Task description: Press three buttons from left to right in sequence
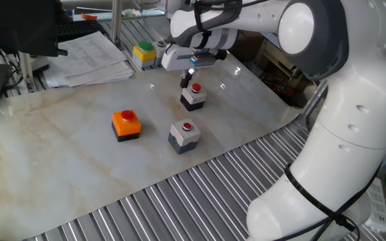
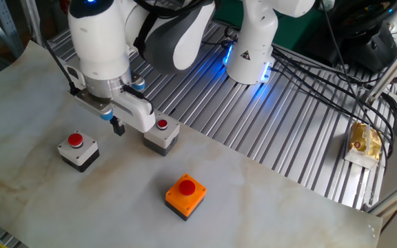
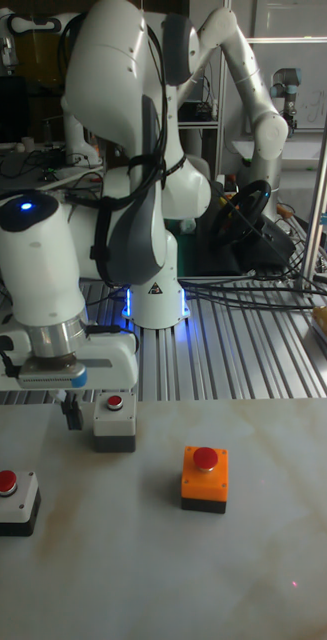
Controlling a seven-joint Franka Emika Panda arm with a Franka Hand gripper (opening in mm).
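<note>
While my claw (image 1: 187,81) hangs well above the marble table (image 1: 59,154), the three boxes sit spread along it so each red cap faces up and can be pushed from overhead. In one fixed view the orange button box (image 1: 126,124) lies farthest left, the grey button box (image 1: 183,134) sits to its right and nearer the table's edge, and the white-topped button box (image 1: 193,96) stands farthest back and right. That order is what "left to right" seems to mean, though the other fixed view mirrors it, with the white-topped box (image 2: 78,150) on the left and the orange one (image 2: 185,195) at the front.

My fingertips hang beside the white-topped box in one view, between it and the grey box (image 2: 161,134) in the other; I judge they are over bare marble, not over a cap. From the tall fixed view my claw (image 3: 73,412) hangs just left of the grey box (image 3: 114,420), clear of it.

My wrist points straight down, the forearm reaching out over the table from the base on the ribbed bench. The dark fingertips are closed together. Nothing is held.

A yellow box (image 1: 144,53) with a green button sits far back, beside a stack of papers (image 1: 89,57), apart from the three.
</note>
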